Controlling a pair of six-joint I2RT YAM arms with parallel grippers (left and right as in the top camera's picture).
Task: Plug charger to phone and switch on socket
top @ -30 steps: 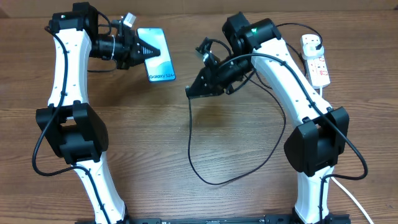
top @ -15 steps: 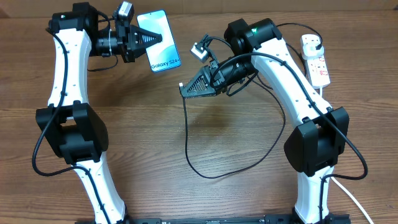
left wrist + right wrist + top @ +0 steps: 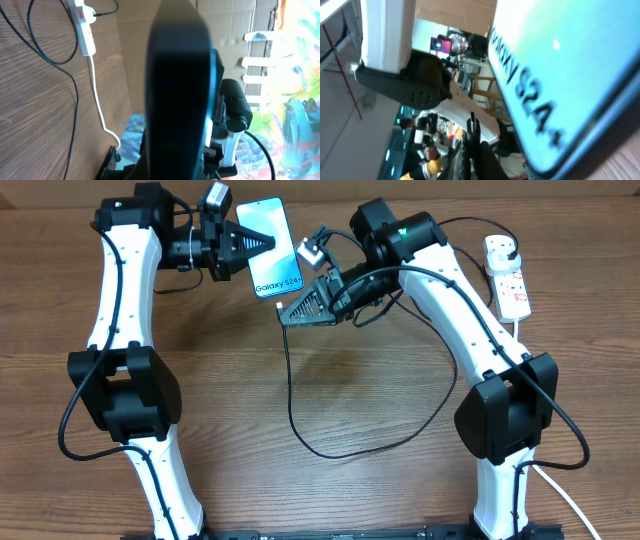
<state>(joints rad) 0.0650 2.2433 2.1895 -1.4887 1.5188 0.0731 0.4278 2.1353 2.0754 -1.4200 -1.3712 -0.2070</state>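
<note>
The left gripper (image 3: 262,243) is clamped on the phone (image 3: 275,250), which is held tilted at the far side. The right gripper (image 3: 287,316), its arm bent leftward, is closed on the connector end of the charger (image 3: 290,385), just beside the phone's lettered edge. The phone is seen edge-on from the left wrist and as a teal screen from the right wrist, while the charger is looped nearward over the table (image 3: 350,380) and the socket (image 3: 510,280) is laid far right, well apart.

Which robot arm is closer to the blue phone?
Left. The left end effector grips the slim blue-screened smartphone; the right end effector, holding the thin black charger cable, sits just beside its bottom edge.
</note>
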